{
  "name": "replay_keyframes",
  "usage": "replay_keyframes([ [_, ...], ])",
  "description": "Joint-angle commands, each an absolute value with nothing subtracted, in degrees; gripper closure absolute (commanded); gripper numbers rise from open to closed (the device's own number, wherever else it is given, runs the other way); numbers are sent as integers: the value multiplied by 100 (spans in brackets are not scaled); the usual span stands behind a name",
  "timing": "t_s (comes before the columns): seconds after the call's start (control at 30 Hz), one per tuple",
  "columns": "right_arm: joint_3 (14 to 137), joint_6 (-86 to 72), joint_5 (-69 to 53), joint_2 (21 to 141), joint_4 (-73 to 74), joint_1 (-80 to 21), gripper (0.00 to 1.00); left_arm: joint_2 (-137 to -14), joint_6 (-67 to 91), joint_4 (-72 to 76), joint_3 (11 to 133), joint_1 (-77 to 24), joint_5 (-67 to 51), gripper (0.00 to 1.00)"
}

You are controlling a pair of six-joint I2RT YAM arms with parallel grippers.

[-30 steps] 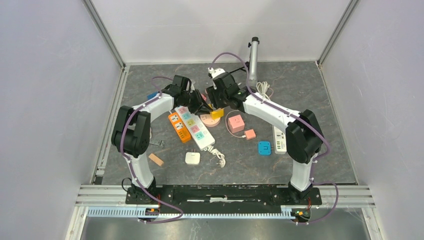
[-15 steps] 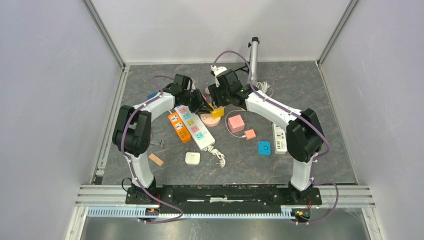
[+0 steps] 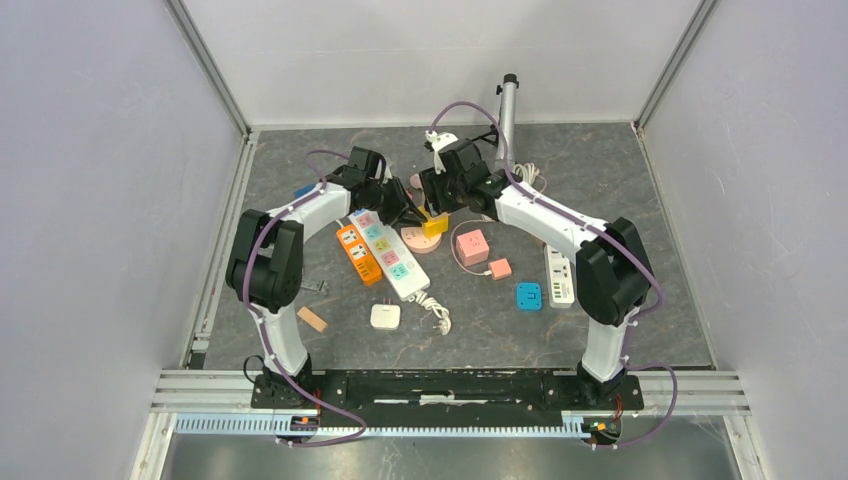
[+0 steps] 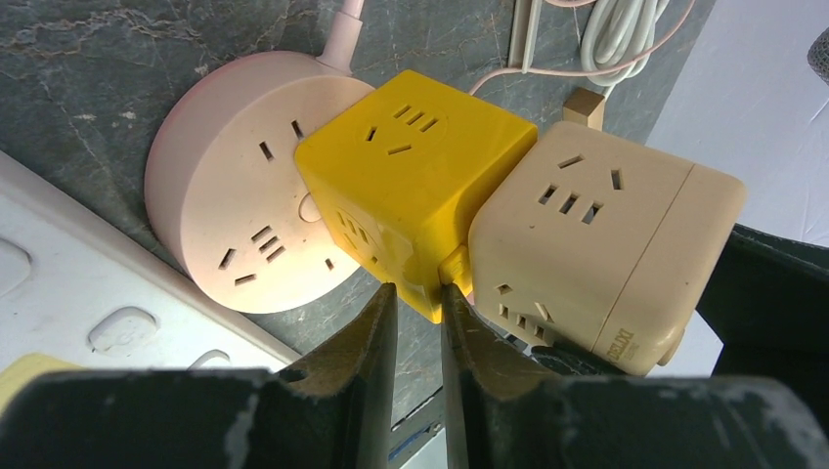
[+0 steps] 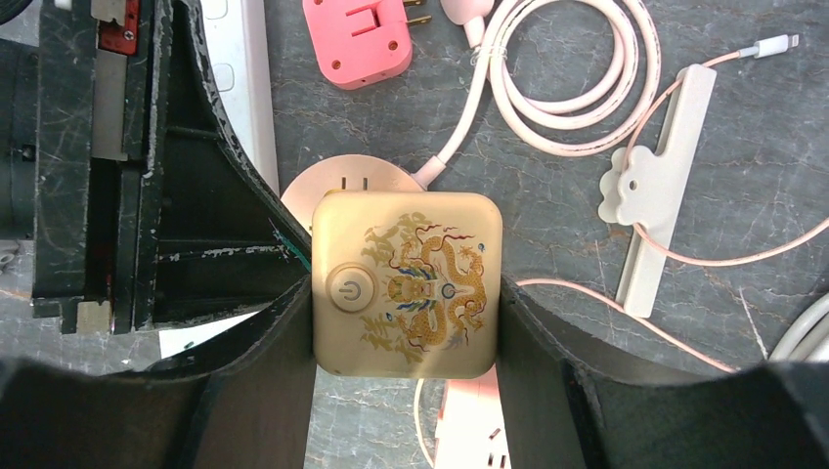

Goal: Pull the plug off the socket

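A yellow cube socket (image 4: 411,166) lies partly on a round pink socket (image 4: 235,215). A beige cube adapter (image 4: 577,244) with a dragon print (image 5: 406,283) is joined to the yellow cube's side. My left gripper (image 4: 418,298) is shut on the yellow cube's lower corner. My right gripper (image 5: 406,293) is shut on the beige cube's two sides. In the top view both grippers meet at the yellow cube (image 3: 433,226), the left one (image 3: 408,212) from the left and the right one (image 3: 432,203) from above. The beige cube is hidden there.
A white power strip (image 3: 388,252) and an orange one (image 3: 352,252) lie left of the cubes. A pink cube (image 3: 472,246), blue adapter (image 3: 528,296), white strip (image 3: 558,278) and white adapter (image 3: 385,316) lie nearer. A coiled pink cable (image 5: 567,88) and pink plug (image 5: 357,39) lie close by.
My right wrist has shifted slightly to the right and farther back with the beige cube in it. The left gripper and the yellow cube have stayed in place.
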State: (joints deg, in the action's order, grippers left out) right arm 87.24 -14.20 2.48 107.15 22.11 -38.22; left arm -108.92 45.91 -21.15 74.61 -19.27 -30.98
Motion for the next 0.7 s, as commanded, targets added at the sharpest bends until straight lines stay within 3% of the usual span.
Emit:
replay_keyframes([
  [0.0, 8889, -1333, -39, 10257, 1562, -4144, 100, -11598, 4008, -3126, 7090, -1960, -1512, 72],
  [0.37, 9184, -1751, -458, 10080, 1620, -3838, 100, -11671, 4007, -3207, 7137, -1977, -1505, 72],
  [0.67, 8992, -330, 675, 9926, 1523, -4342, 100, -11725, 3983, -3301, 7208, -1973, -1488, 72],
])
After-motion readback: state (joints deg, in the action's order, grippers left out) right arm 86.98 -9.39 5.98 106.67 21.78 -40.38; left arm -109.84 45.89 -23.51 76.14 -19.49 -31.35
